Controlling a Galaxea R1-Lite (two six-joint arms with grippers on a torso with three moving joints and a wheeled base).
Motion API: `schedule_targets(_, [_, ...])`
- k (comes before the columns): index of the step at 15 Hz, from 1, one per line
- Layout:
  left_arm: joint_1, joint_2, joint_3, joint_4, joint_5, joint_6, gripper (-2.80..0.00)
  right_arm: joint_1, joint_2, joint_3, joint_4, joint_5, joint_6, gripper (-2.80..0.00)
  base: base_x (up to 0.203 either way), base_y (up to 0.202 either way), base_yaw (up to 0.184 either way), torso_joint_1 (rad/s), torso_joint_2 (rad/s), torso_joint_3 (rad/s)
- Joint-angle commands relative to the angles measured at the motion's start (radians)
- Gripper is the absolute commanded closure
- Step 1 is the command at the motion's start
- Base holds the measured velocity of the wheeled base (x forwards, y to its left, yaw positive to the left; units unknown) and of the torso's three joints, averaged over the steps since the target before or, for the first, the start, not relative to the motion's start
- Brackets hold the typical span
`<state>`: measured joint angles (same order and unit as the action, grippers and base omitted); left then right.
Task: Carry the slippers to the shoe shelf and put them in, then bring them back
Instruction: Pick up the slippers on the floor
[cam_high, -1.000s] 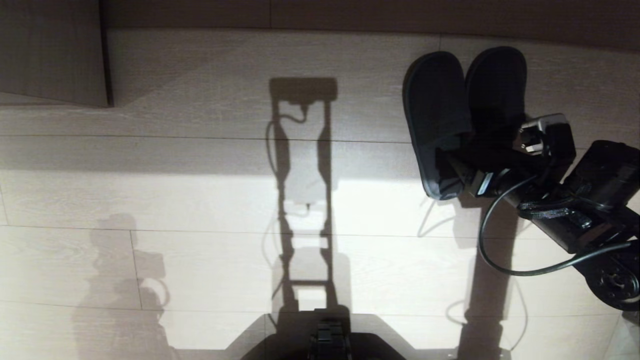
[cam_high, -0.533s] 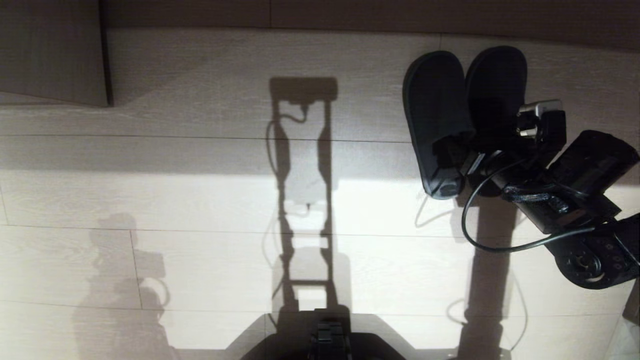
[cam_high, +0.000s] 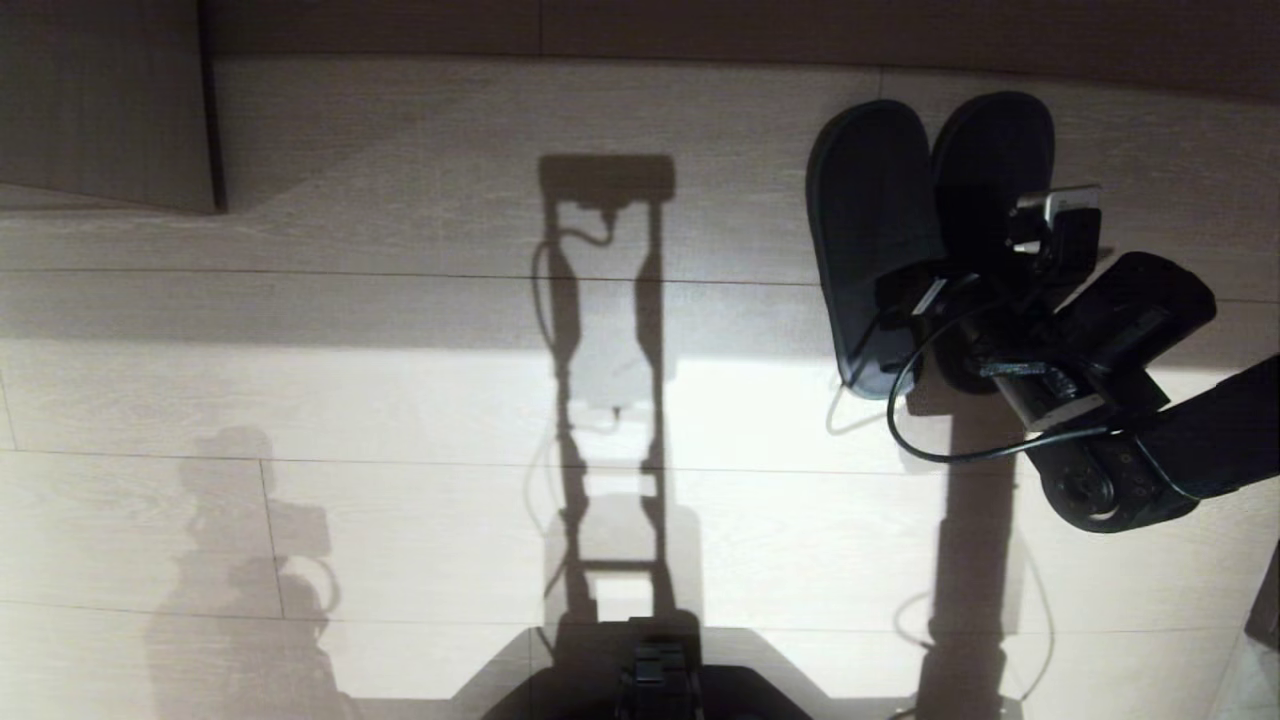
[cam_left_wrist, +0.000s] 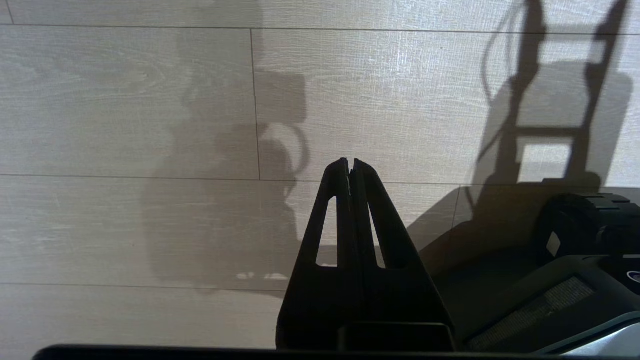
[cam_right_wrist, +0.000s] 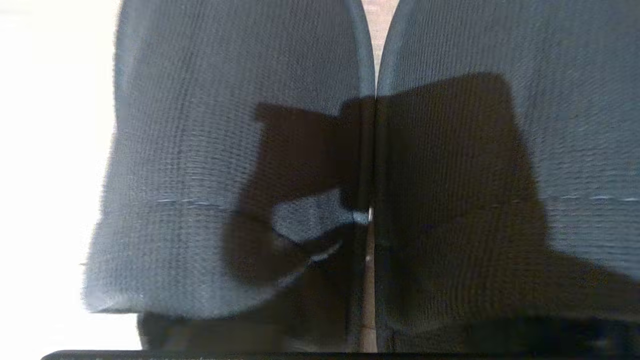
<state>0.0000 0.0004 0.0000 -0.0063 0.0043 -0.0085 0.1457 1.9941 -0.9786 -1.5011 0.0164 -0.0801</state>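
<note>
Your right gripper (cam_high: 940, 285) sits low over the heel ends of the 2 slippers (cam_high: 875, 210), paired side by side for 1 pinch; grip state can't tell.

Strong light from behind and above, throwing hard-edged shadows forward across the pale plank floor (cam_high: 400, 400): a tall ladder-like torso shadow mid-floor, a softer arm shadow toward the near-left corner. Bright, nearly blown-out band across the middle of the floor; dim and brownish along the far edge. Slippers (cam_high: 880, 220) reduced to near-black silhouettes in the head view (weave visible only from the right wrist). Slight bowing of plank seams at the edges. Right wrist view soft and smeared, one side washed out white, a dark shadow over the fabric.
</note>
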Motion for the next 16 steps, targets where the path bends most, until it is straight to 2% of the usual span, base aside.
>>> schedule_targets(1, [0.002,-0.002,0.000,0.000,0.000,-0.001,0.00,0.000,0.039,-0.030,-0.018,0.002,-0.007,0.00,0.000,0.000,0.000,0.000,0.00,0.000])
schedule_targets(9, [0.000,-0.002,0.000,0.000,0.002,-0.002,0.00,0.000,0.016,-0.047,-0.016,-0.001,-0.007,0.00,0.000,0.000,0.000,0.000,0.00,0.000])
schedule_targets(13, [0.001,-0.002,0.000,0.000,0.002,-0.002,0.00,0.000,-0.218,0.019,0.083,-0.001,-0.009,0.00,0.000,0.000,0.000,0.000,0.00,0.000])
schedule_targets(16, [0.002,0.000,0.000,0.000,0.002,-0.002,0.00,0.000,-0.444,0.162,0.210,-0.004,-0.004,0.00,0.000,0.000,0.000,0.000,0.00,0.000])
